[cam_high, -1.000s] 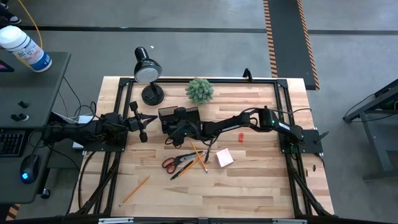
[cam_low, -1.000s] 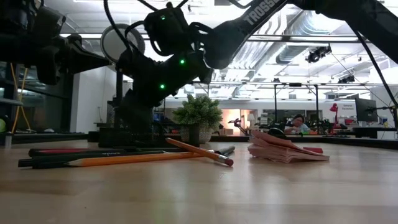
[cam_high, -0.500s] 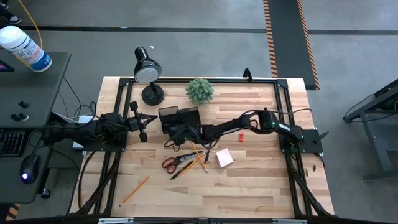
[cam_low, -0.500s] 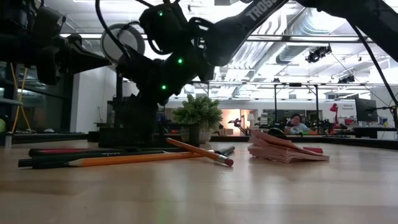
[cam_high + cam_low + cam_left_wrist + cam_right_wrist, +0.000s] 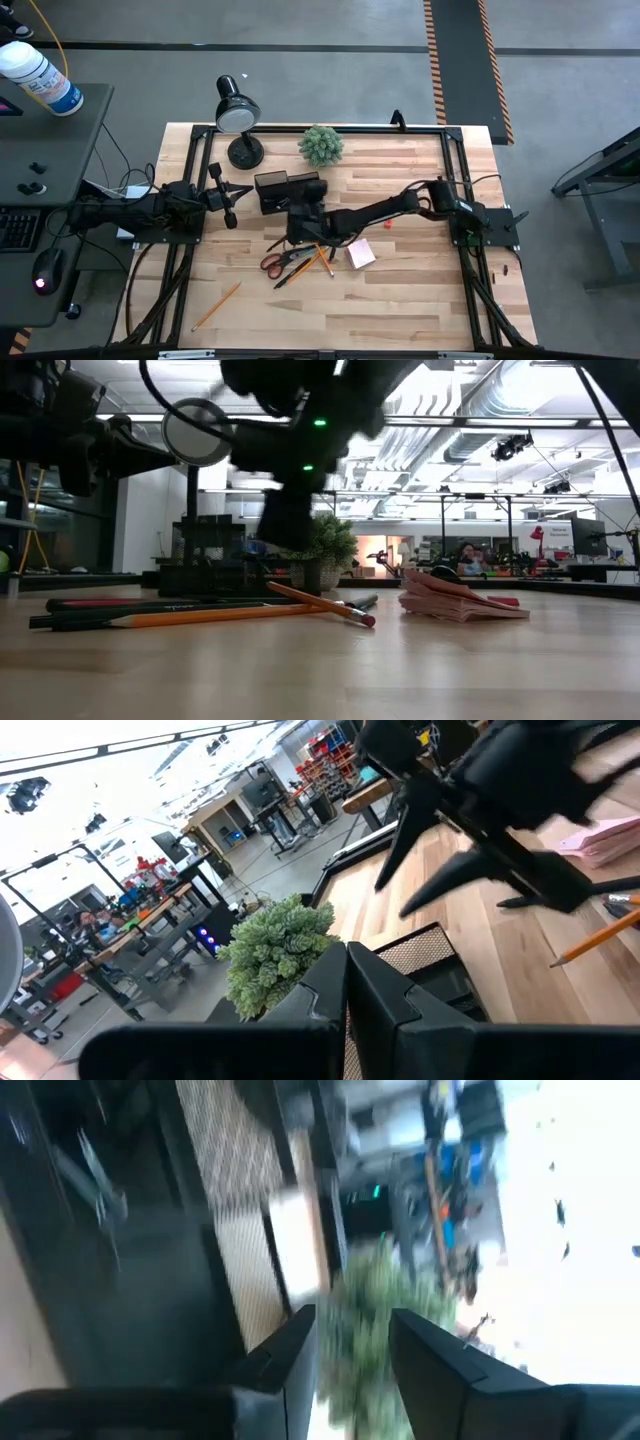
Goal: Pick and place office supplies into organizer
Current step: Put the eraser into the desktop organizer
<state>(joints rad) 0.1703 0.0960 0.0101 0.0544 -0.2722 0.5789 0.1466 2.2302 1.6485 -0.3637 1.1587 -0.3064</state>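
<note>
The black mesh organizer [image 5: 283, 186] stands at the table's far middle, beside the plant. Orange-handled scissors [image 5: 281, 261], crossed pencils [image 5: 321, 252] and a black pen lie in a heap near the middle. A pink notepad [image 5: 360, 252] lies to their right, a small red piece [image 5: 386, 220] beyond it, and one pencil [image 5: 216, 305] near the front left. My right gripper [image 5: 303, 205] hovers partly open over the organizer's right end; in the right wrist view [image 5: 350, 1350] nothing is between its fingers. My left gripper [image 5: 226, 196] waits shut, left of the organizer.
A green potted plant [image 5: 321, 145] and a black desk lamp [image 5: 238, 116] stand at the far edge, close to the organizer. The black frame rails [image 5: 455, 180] run along the table's sides. Bare wood lies toward the near edge and the right.
My right gripper has moved a little to the right over the organizer, rising somewhat. The supplies on the table have stayed where they were.
</note>
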